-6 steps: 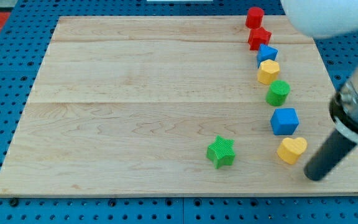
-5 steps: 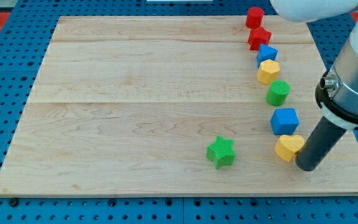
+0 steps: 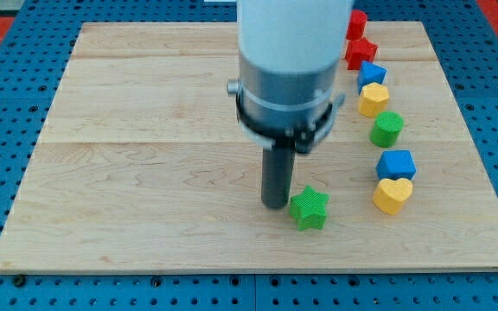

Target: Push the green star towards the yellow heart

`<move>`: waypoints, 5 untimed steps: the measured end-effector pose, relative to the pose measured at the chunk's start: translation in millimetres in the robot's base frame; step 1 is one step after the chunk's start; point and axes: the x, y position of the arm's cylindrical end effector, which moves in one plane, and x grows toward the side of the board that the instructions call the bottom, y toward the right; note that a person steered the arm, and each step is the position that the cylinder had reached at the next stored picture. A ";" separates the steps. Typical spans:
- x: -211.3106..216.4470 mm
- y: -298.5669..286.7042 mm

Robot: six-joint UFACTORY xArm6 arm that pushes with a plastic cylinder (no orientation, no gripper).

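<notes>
The green star [image 3: 309, 209] lies on the wooden board [image 3: 145, 173] toward the view's bottom, right of centre. The yellow heart [image 3: 393, 195] lies to its right, just below a blue cube [image 3: 395, 163]. My tip [image 3: 274, 204] rests on the board right at the star's left side, touching it or nearly so. The arm's pale body hides part of the board above the tip.
A column of blocks runs down the view's right: two red blocks [image 3: 358, 23] [image 3: 360, 53], a blue block [image 3: 372, 73], a yellow hexagon [image 3: 373, 99], a green cylinder [image 3: 387, 129]. The board's bottom edge [image 3: 258, 269] is close below the star.
My tip swept from the right of the yellow heart over to the green star's left side. The yellow heart sits slightly further left and up than a moment ago. The star barely moved.
</notes>
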 end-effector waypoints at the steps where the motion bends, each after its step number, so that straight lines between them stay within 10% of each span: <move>1: -7.2 -0.2; 5: 21.8 17.5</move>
